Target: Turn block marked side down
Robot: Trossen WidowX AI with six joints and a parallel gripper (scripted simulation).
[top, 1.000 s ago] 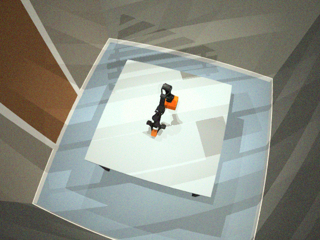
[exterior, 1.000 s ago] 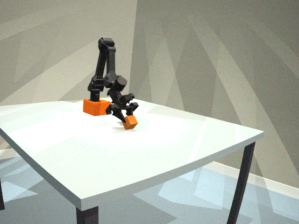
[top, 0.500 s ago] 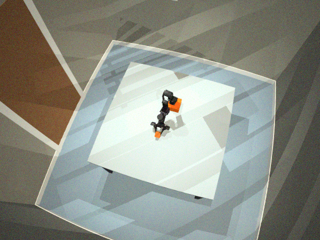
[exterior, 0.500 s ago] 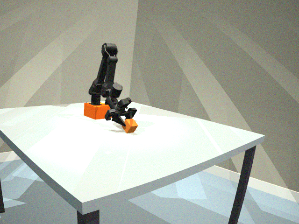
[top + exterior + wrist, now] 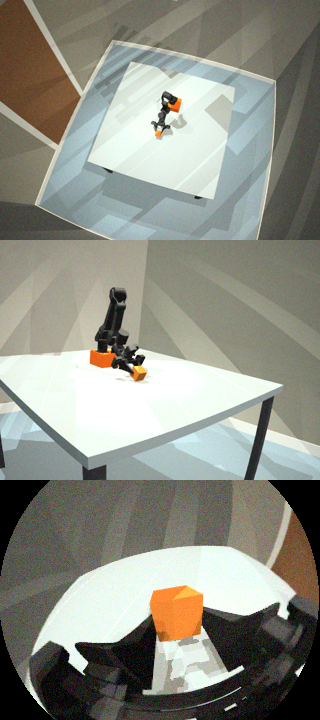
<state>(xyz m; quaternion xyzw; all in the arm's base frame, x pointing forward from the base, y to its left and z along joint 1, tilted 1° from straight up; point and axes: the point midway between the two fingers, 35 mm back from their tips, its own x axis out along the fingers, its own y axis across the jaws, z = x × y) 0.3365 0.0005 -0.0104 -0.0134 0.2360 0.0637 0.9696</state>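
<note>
The orange block (image 5: 157, 133) (image 5: 139, 374) (image 5: 177, 616) is held tilted, its lower edge at or just above the white table (image 5: 180, 157) (image 5: 124, 418). Whether it touches the table I cannot tell. My gripper (image 5: 158, 131) (image 5: 136, 371) (image 5: 175, 612) is shut on the block, with one finger on each side of it, and points slantwise down and outward from the arm's base. No mark shows clearly on the block's visible faces; the faces turned away are hidden, so I cannot tell where the marked side points.
The arm's orange base (image 5: 174, 106) (image 5: 101, 359) stands on the table behind the gripper, with the black arm rising from it and bending down to the block. Bands of light and shadow cross the table top.
</note>
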